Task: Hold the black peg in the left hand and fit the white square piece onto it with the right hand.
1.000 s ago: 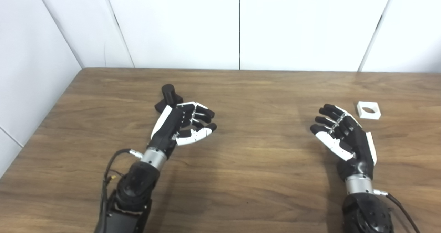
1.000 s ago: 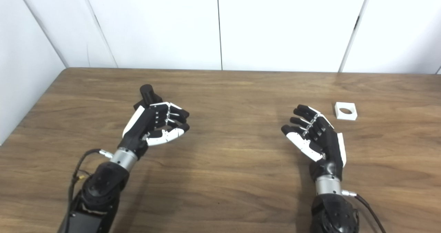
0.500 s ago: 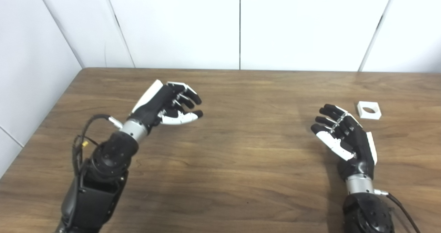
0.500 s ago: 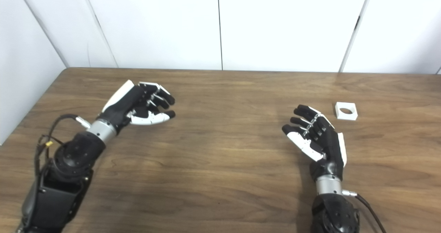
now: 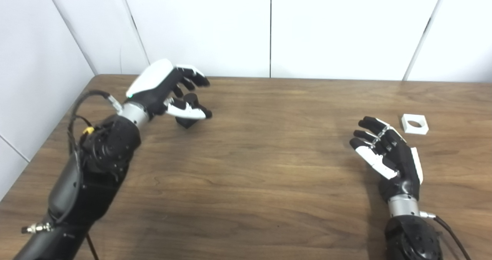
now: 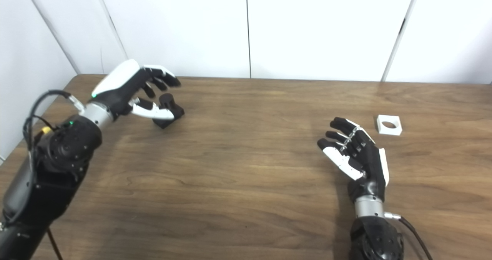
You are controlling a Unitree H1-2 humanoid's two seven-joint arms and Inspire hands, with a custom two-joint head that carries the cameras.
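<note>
1. The left hand's fingers are spread and curved above the black peg, while its thumb reaches across in front of the peg's lower part. The fingers are apart and not closed on the peg; whether the thumb touches it cannot be told.
2. The left hand hovers palm-down near the far left corner of the wooden table, its white-backed top facing the cameras.
3. The black peg stands on the table on a dark base, with its round post pointing upward beneath the left hand's fingers.
4. The left arm stretches from the lower left edge up toward that corner, with a black cable looping beside its wrist.
5. The right hand's fingers are spread and gently curled, holding nothing.
6. The right hand sits above the table's right side, palm facing left.
7. The white square piece, with a round hole through it, lies flat on the table just beyond the right hand's fingertips, not touching them.
8. White wall panels stand behind the table.
</note>
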